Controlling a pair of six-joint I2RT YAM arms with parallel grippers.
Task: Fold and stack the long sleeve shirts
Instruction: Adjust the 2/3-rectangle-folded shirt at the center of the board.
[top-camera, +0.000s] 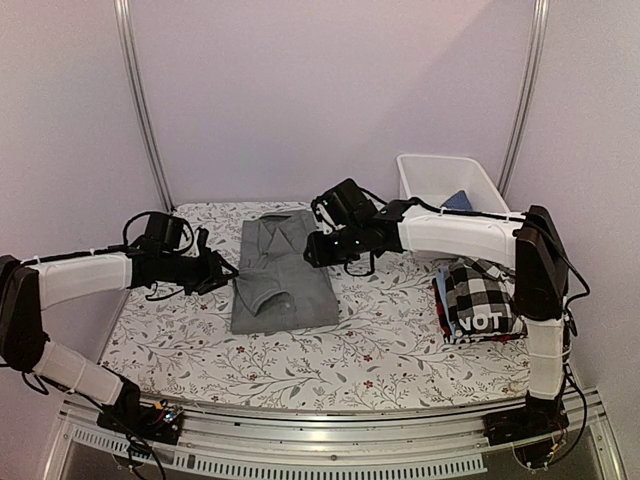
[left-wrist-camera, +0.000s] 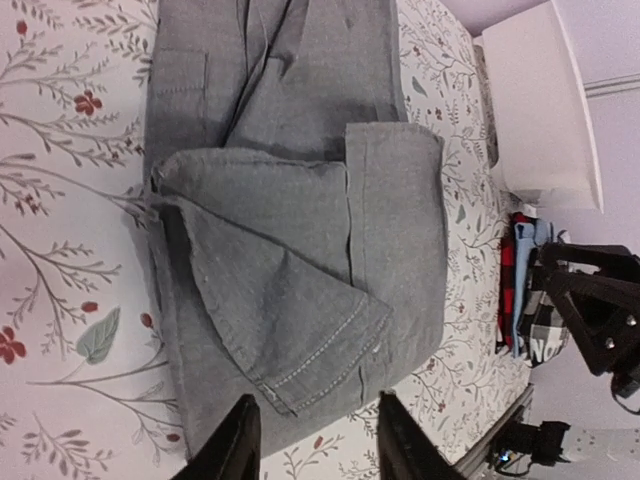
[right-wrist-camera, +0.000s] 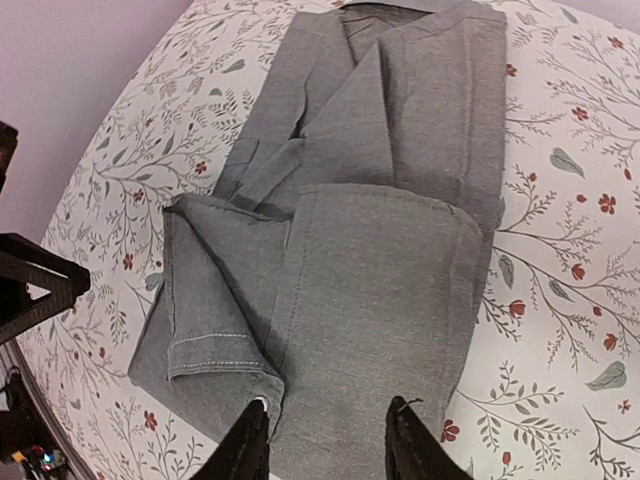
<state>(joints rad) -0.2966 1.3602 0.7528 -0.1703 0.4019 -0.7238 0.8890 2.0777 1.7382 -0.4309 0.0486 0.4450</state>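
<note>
Your left gripper (top-camera: 224, 271) spread, at 9 o'clock edge of folded grey shirt (top-camera: 282, 280). Right gripper (top-camera: 317, 249) spread too, at its 2 o'clock. Stack (top-camera: 482, 300) at 3 o'clock.

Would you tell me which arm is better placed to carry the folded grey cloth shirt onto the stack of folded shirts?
Right, probably: the right gripper hovers open at the grey shirt's edge nearest the stack; the left gripper sits on the far side.

Grey shirt (top-camera: 285, 275) folded ctr, checked shirt (top-camera: 478, 293) R.
</note>
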